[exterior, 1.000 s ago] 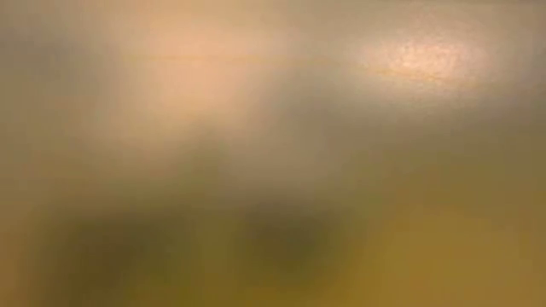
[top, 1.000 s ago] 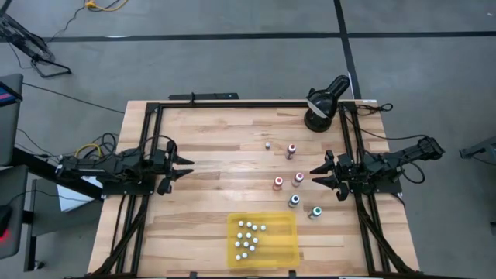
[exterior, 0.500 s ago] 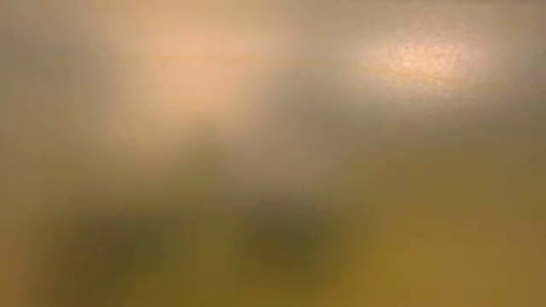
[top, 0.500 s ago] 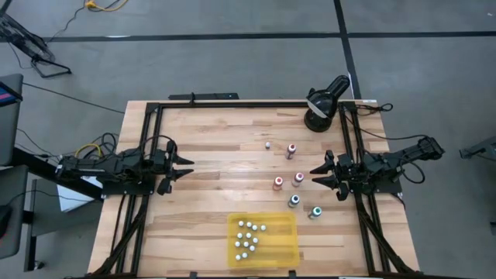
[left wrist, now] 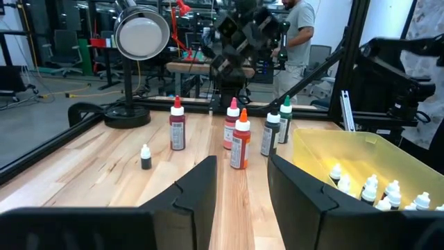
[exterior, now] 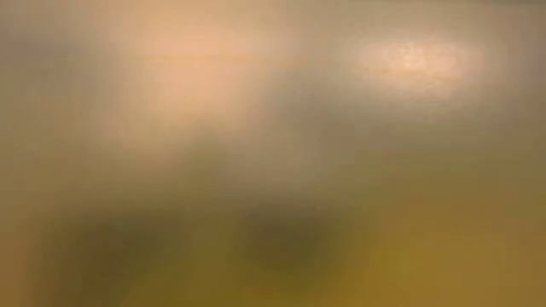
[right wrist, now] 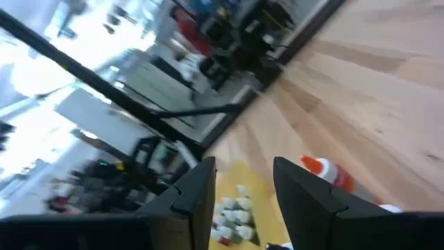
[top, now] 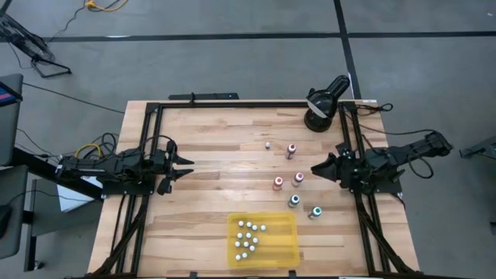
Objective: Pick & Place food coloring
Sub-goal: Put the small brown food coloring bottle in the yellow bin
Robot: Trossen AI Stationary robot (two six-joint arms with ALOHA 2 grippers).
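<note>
Several small food coloring bottles stand upright on the wooden table: a tiny white-capped one [top: 268,145], a red one [top: 291,150], an orange one [top: 278,183], a pink one [top: 297,179], a dark one [top: 294,201] and a teal-capped one [top: 315,211]. More white-capped bottles [top: 246,235] lie in the yellow tray [top: 285,246]. My right gripper [top: 315,169] hovers open just right of the pink bottle, rolled to one side, with nothing between its fingers [right wrist: 305,198]. My left gripper [top: 188,164] waits open at the table's left, facing the bottles [left wrist: 240,142].
A black desk lamp [top: 322,105] stands at the table's far right corner. Black frame rails [top: 232,105] run along the table's edges. Bare wood lies between my left gripper and the bottles. The low view shows only blur. A person [left wrist: 300,28] stands in the room beyond.
My right gripper has risen a little and rolled about its own pointing line; its fingers, side by side before in the high view, now stand nearly one above the other. The bottles and my left gripper have kept still.
</note>
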